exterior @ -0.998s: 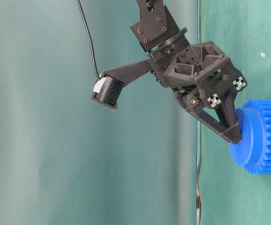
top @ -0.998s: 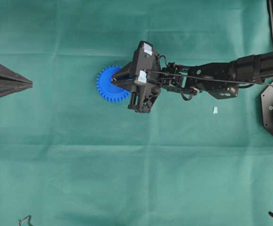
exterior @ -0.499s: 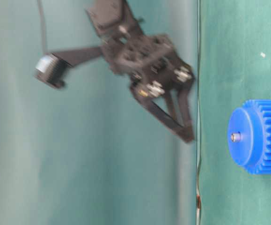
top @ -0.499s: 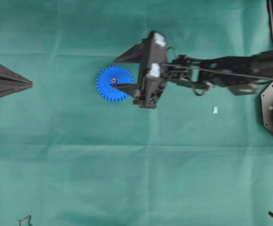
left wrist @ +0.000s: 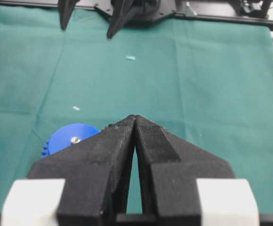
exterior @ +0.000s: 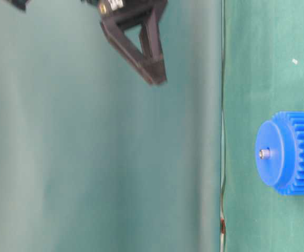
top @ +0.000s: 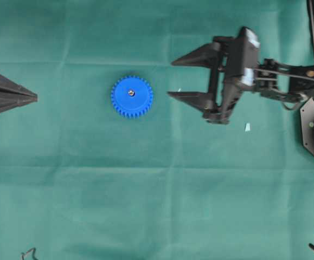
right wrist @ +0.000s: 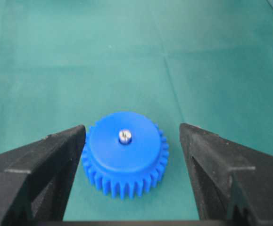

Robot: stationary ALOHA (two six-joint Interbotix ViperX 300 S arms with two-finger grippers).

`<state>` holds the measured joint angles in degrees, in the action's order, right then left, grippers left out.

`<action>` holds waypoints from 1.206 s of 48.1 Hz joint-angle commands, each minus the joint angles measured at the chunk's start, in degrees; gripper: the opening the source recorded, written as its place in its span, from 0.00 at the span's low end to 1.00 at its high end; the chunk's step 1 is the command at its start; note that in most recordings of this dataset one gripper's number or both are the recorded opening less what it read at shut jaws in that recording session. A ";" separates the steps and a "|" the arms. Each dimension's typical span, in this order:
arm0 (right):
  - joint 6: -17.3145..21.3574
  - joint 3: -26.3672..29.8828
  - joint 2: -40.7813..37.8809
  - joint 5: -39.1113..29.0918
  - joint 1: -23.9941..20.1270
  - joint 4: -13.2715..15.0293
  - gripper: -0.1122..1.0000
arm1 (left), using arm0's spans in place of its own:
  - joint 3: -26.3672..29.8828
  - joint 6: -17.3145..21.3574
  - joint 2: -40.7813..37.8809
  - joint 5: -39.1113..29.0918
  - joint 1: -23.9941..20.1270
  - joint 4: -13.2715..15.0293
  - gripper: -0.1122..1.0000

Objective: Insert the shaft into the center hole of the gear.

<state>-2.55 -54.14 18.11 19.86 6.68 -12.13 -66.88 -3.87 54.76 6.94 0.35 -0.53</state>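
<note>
From where I stand the job looks done: the shaft (right wrist: 124, 136) sits upright in the center hole of the gear (top: 132, 97), its shiny tip poking just above the hub, and the gear lies flat on the green cloth (top: 146, 206) left of the middle. The right gripper (top: 178, 78) hangs above the cloth, well apart from the gear, jaws spread wide and holding nothing. The left gripper (top: 33, 97) rests at the left edge, jaws pressed together, empty. Nothing seems left beyond parking the arm.
</note>
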 commanded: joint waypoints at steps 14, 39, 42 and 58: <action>-0.09 -7.65 13.97 0.70 -0.09 0.09 0.84 | 1.05 0.09 -0.18 -0.44 0.00 -0.18 0.10; 0.00 -10.46 16.61 0.70 -0.09 0.00 0.84 | 1.05 -0.09 -0.35 -0.35 0.09 -0.18 0.10; -0.09 -10.46 16.61 0.62 -0.09 0.00 0.84 | 1.05 -0.09 -0.44 -0.35 0.00 -0.18 0.10; 0.00 -10.37 16.70 0.44 -0.09 0.00 0.84 | 1.05 0.00 -0.44 -0.09 0.00 -0.09 0.10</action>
<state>-2.55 -65.04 34.63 19.95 6.68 -12.13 -66.88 -3.87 54.76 6.15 0.44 -0.62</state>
